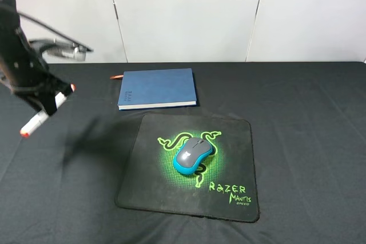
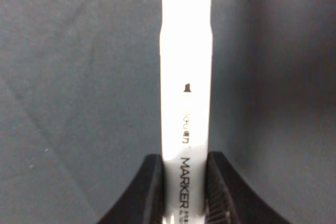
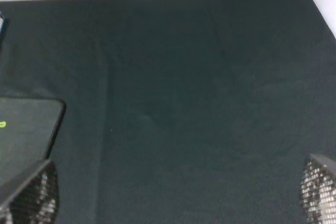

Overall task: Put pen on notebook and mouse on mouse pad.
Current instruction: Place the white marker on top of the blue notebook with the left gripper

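"Exterior high, nearest part?"

"Black mouse pad [image 1: 148,190] flat on the dark tablecloth [image 1: 309,141], green lettering toward its near right corner. Grey-and-teal mouse [image 1: 193,155] on top, resting over the green logo, set at an angle."

"Further back, on the left?"

"There, left gripper [image 1: 54,98] clamped on the pen [image 1: 39,118], raised off the cloth, shadow beneath. Tilted, with one red-orange tip low and out toward the left edge. Well apart from the notebook."

"And behind the pad?"

"Dark blue notebook [image 1: 157,88], closed, just beyond the pad's far edge. Red-orange ribbon [image 1: 116,76] poking out at its far left corner. White wall panels [image 1: 183,15] last."

"Left wrist?"

"Black fingers [image 2: 152,182] pressed against both sides of the white barrel, 'MARKER' printed between them. Blurred grey cloth beyond."

"Right wrist?"

"Jaws of the right gripper [image 3: 176,190] spread wide, gripping nothing, above bare cloth. Mesh-textured fingers [image 3: 37,195] at opposite sides. Corner of the mouse pad [image 3: 26,129] close by. Out of sight in exterior high."
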Controlling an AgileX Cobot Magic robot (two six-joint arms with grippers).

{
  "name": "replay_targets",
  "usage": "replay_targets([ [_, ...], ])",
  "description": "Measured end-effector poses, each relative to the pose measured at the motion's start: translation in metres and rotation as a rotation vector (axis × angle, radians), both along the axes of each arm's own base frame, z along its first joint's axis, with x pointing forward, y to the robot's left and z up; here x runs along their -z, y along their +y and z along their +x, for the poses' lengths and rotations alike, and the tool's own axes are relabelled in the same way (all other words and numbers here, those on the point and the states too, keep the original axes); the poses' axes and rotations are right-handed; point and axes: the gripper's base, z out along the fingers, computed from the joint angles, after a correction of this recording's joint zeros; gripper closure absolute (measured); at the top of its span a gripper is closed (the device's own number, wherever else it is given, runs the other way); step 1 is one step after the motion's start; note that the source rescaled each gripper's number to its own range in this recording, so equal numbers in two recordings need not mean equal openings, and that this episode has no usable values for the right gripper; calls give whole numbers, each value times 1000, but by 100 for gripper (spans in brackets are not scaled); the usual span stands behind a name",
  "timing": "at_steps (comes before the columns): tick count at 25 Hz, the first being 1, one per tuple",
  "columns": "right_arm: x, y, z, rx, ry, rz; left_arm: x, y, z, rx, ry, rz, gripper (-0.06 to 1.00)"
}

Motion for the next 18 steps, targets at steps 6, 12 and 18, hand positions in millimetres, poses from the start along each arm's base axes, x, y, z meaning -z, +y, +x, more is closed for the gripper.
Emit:
replay_targets([
  [6,0,0,0,0,0,0,-42,-24,15,79,-55,-5,94],
  [12,0,0,0,0,0,0,-57,-51,27,154,-81,-10,94],
  [18,0,0,0,0,0,0,-39,-94,64,301,-39,2,94],
])
